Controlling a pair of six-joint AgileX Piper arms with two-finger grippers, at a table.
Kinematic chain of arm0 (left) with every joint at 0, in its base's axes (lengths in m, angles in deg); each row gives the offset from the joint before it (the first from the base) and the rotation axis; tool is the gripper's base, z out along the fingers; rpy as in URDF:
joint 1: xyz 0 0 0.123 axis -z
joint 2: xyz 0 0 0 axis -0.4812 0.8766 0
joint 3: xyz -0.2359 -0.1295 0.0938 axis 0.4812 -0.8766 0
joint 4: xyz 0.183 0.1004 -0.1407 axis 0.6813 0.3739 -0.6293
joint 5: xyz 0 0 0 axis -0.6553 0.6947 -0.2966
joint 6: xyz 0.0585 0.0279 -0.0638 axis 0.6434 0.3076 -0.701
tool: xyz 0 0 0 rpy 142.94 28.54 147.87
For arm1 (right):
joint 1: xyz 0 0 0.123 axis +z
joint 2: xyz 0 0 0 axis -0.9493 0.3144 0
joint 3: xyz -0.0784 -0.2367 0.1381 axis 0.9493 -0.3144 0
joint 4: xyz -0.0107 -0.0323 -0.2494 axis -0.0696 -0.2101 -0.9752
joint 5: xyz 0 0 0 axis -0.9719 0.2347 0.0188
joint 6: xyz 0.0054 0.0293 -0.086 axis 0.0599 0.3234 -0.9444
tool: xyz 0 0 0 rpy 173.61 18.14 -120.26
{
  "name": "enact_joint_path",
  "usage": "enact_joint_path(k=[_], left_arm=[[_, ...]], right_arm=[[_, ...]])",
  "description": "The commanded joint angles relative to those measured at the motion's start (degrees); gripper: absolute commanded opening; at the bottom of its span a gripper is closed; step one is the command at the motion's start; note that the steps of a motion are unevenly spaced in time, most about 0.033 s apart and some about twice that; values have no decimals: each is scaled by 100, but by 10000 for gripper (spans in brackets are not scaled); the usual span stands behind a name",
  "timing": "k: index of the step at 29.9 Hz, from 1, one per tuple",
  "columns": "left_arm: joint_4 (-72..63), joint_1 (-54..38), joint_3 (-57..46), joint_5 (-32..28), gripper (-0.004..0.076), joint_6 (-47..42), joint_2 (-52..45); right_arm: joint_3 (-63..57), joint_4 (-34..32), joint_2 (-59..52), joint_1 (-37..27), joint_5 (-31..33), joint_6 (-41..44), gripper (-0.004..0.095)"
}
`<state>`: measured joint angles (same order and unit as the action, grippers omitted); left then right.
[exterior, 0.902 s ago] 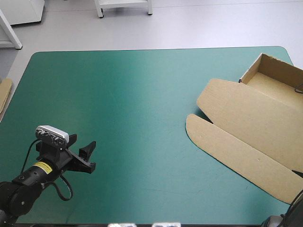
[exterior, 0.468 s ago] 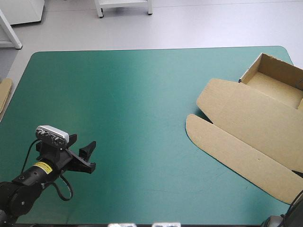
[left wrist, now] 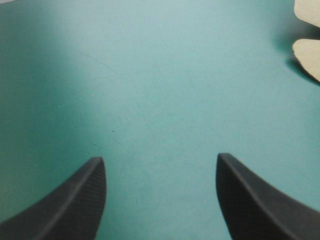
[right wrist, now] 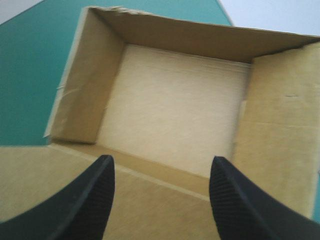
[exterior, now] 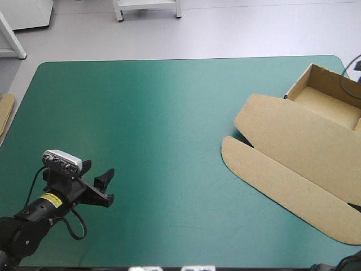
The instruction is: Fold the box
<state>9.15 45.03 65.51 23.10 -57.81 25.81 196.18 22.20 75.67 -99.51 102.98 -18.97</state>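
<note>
You are looking at what reads as a robotics lab or test room. A work table [exterior: 169,113] with a plain teal-green cover stands on a bare, smooth grey floor [exterior: 237,34]. Beyond the table's far edge are the legs of a white stand [exterior: 119,11] and the corner of a white cabinet [exterior: 25,11]. The robot's left arm [exterior: 34,217] comes in at the near left corner. Spare brown board [exterior: 5,113] lies at the table's left edge.

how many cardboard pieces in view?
2: the box at the table's right side, lid flat; an edge of another board at its left edge. More may be hidden.
</note>
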Motion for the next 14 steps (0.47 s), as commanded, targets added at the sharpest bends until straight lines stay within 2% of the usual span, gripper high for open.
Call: enact_joint_path(k=[1,6,9,14], left_arm=[[-74,7,170,-379,457,6,-12],[-102,7,170,-420,457,-50,-12],[-153,7,170,-430,457,-50,-12],[-153,7,170,-485,457,-39,-12]], right_arm=[[-431,279,-978,760,-267,-243,509],[-1788,263,-2267,2605,-1124,-234,509],[-2737,241,-3021,3658,-2014,-225,509],[-4561,228,-4219,4976,-3481,-225,509]])
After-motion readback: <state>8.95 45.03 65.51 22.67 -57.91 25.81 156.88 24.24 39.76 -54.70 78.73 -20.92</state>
